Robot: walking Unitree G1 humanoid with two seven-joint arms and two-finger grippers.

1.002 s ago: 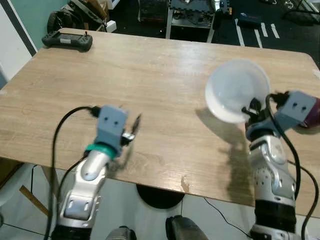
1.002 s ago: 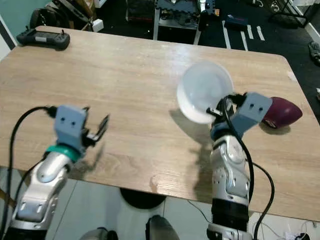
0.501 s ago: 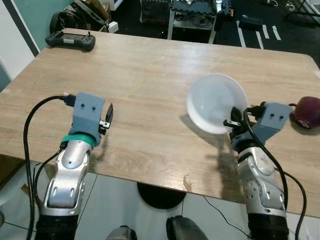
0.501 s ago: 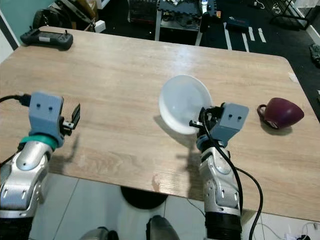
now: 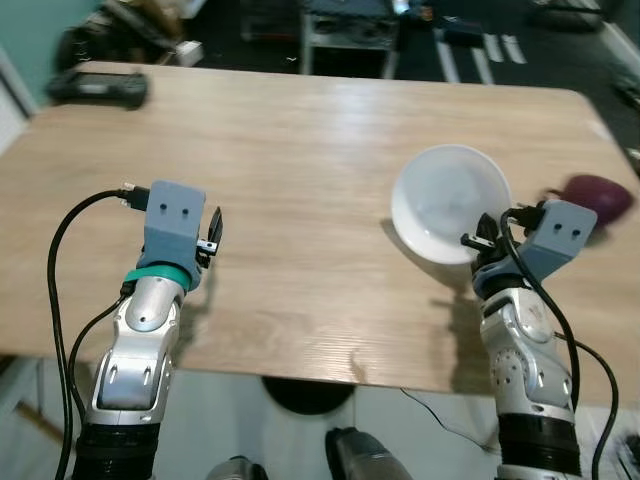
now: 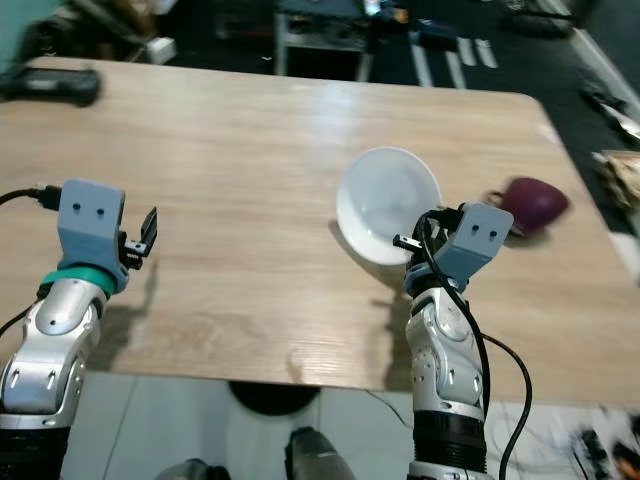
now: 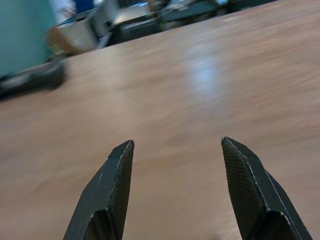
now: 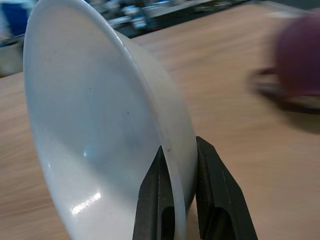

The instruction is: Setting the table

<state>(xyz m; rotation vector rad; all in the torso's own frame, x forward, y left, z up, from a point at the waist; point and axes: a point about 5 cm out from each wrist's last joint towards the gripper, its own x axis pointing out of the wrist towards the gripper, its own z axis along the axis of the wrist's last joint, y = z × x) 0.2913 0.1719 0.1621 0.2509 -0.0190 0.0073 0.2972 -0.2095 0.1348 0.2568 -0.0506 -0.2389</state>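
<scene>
My right gripper [image 5: 478,240] is shut on the near rim of a white bowl [image 5: 450,198], which it holds tilted low over the wooden table [image 5: 300,150], right of centre. In the right wrist view both black fingers [image 8: 218,196] pinch the bowl's [image 8: 100,125] rim. Whether the bowl touches the table I cannot tell. A purple mug [image 6: 530,203] lies on the table just right of the bowl, blurred. My left gripper [image 5: 212,232] hovers open over the table's near left part, with nothing between its fingers [image 7: 107,195].
A black handheld controller [image 5: 95,88] lies at the table's far left corner. The table's near edge runs just under both wrists. Beyond the far edge are a dark floor and cluttered racks [image 5: 345,25].
The camera has swung, so the whole picture shifted. My right gripper has kept hold of the bowl and brought it lower and nearer the mug. My left gripper moved left a second ago, then moved right.
</scene>
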